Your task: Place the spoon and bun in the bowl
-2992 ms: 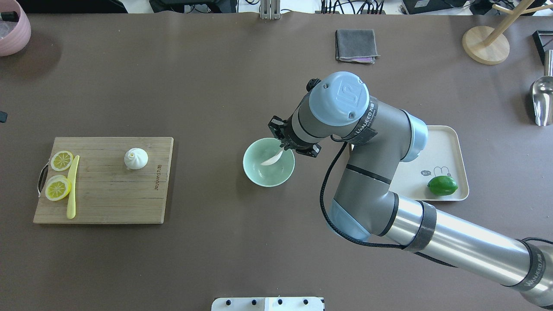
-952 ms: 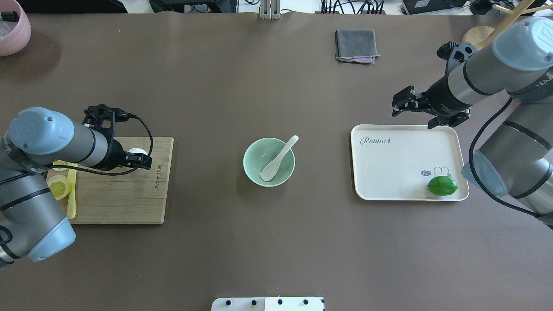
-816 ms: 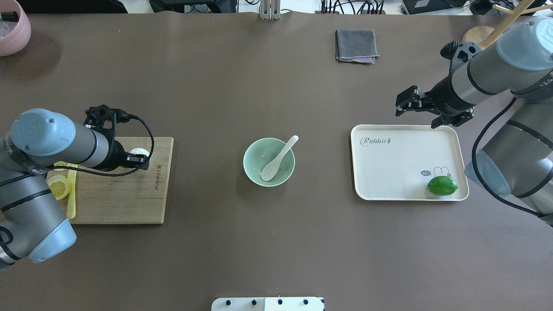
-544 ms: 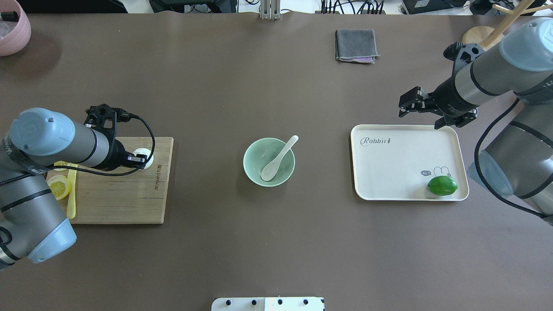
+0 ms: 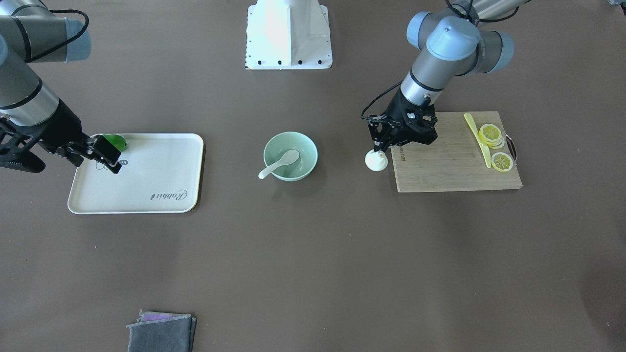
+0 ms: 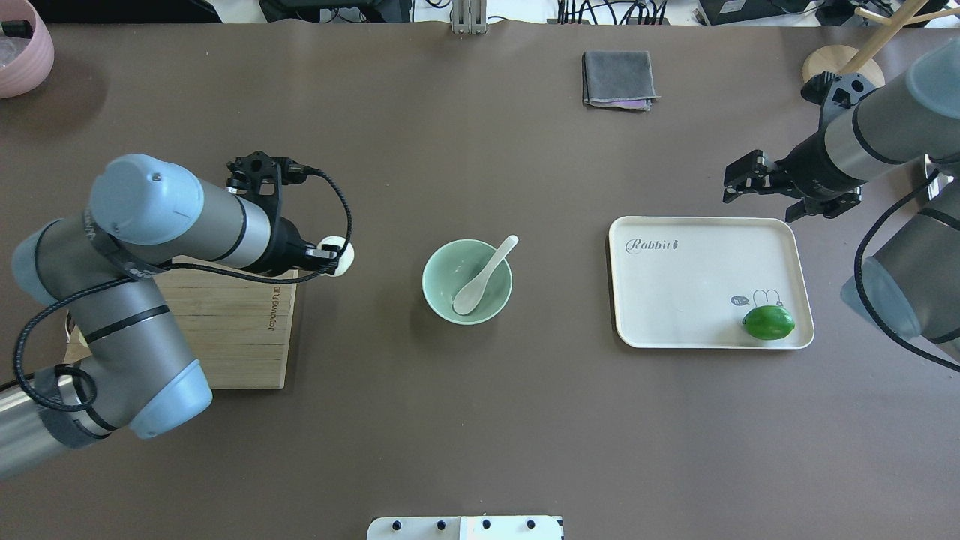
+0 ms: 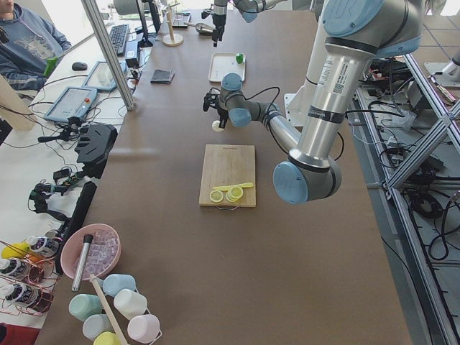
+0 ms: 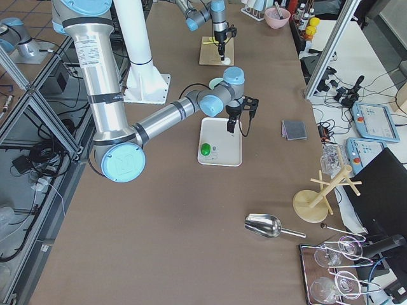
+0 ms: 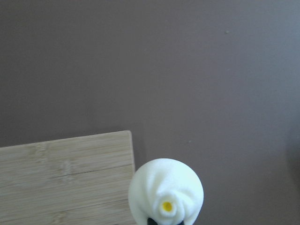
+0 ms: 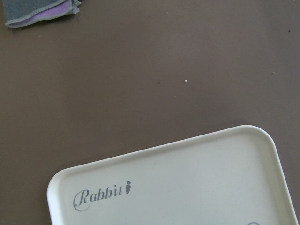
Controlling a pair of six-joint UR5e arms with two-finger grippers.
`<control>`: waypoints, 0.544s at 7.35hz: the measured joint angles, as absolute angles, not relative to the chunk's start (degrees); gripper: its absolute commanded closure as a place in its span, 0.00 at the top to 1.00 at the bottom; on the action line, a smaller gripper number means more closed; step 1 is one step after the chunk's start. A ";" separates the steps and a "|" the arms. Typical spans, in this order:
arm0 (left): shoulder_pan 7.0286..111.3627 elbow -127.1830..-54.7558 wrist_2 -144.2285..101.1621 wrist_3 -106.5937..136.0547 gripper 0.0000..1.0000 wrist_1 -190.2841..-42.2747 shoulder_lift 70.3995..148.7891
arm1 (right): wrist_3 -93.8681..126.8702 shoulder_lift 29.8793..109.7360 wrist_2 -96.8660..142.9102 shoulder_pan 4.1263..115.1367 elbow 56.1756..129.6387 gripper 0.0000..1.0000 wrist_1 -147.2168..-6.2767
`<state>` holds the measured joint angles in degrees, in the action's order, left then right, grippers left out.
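Observation:
The cream-white spoon (image 6: 480,279) lies in the mint-green bowl (image 6: 442,266) at the table's middle, its handle over the rim; both show in the front view, the spoon (image 5: 279,163) and the bowl (image 5: 304,150). My left gripper (image 6: 330,259) is shut on the white bun (image 6: 343,256) and holds it in the air just past the cutting board's edge, left of the bowl. The bun also shows in the front view (image 5: 376,161) and in the left wrist view (image 9: 165,192). My right gripper (image 6: 780,195) is open and empty above the tray's far right corner.
The wooden cutting board (image 6: 225,330) carries lemon slices (image 5: 491,134) and a pale yellow knife (image 5: 477,132). A cream tray (image 6: 697,262) holds a green lime (image 6: 768,322). A grey cloth (image 6: 617,79), a pink bowl (image 6: 22,45) and a wooden stand (image 6: 840,75) sit along the far edge.
The right gripper let go of the spoon in the bowl and drew back to the right. The left gripper took the bun off the board and carried it right, toward the bowl.

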<state>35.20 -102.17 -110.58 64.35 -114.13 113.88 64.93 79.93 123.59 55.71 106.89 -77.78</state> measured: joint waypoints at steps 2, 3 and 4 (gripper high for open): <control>32.14 -98.48 -109.86 67.43 0.00 -114.09 122.32 | 58.87 82.99 124.24 58.49 106.67 1.00 -77.58; 31.01 -97.50 -109.00 67.82 0.99 -114.06 124.74 | 56.29 83.85 124.58 59.60 106.36 1.00 -77.64; 29.89 -96.72 -107.73 67.91 0.98 -114.05 126.38 | 54.90 84.24 124.77 60.25 106.12 1.00 -77.67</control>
